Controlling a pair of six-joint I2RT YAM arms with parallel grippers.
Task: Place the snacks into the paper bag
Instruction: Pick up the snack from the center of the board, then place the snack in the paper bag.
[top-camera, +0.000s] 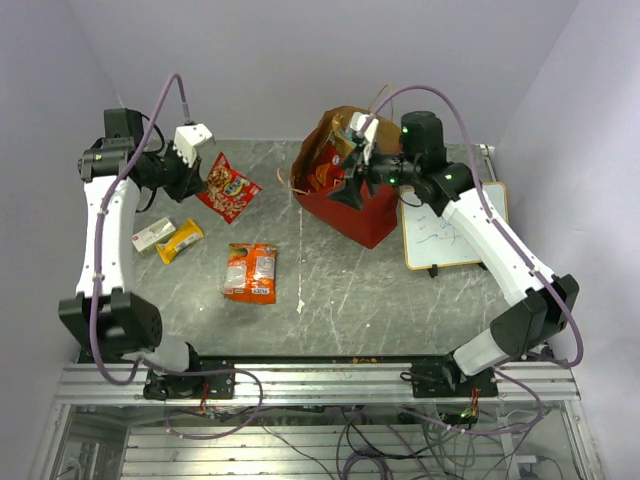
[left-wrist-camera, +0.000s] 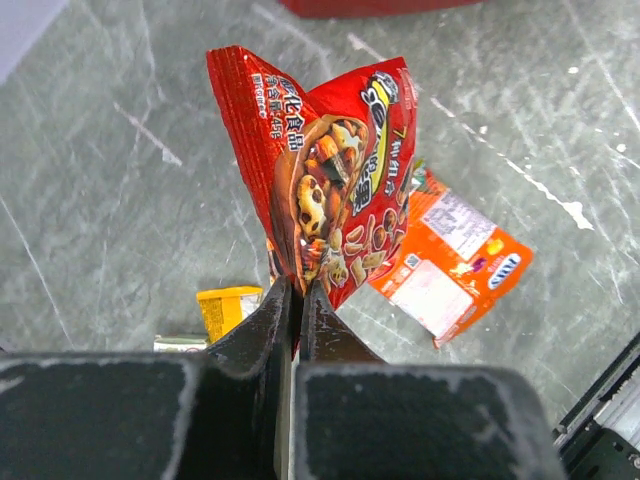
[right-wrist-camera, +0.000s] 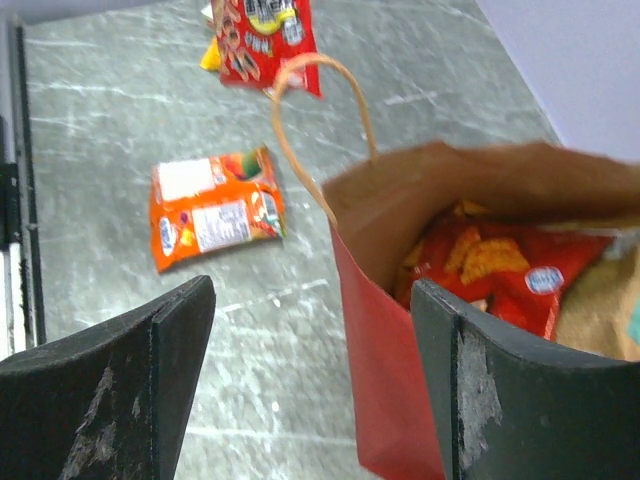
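**q:** left gripper (left-wrist-camera: 297, 292) status?
**a:** fingers pressed together on one edge of the red packet (left-wrist-camera: 330, 170), at the table's (top-camera: 330, 290) far left. the print is chinese script over nut pictures.

**q:** room toward the paper bag (top-camera: 365, 222)?
**a:** bare table lies between the orange packet (top-camera: 251, 272) and the bag. the bag stands open-mouthed near the far edge, with the whiteboard (top-camera: 450, 235) just beside it. the right gripper (right-wrist-camera: 312, 290) is spread at the bag's rim, holding nothing. the orange packet's labels are unreadable.

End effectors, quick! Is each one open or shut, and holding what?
Left end effector: shut on the red snack packet.
Right end effector: open, gripping nothing, beside the paper bag.
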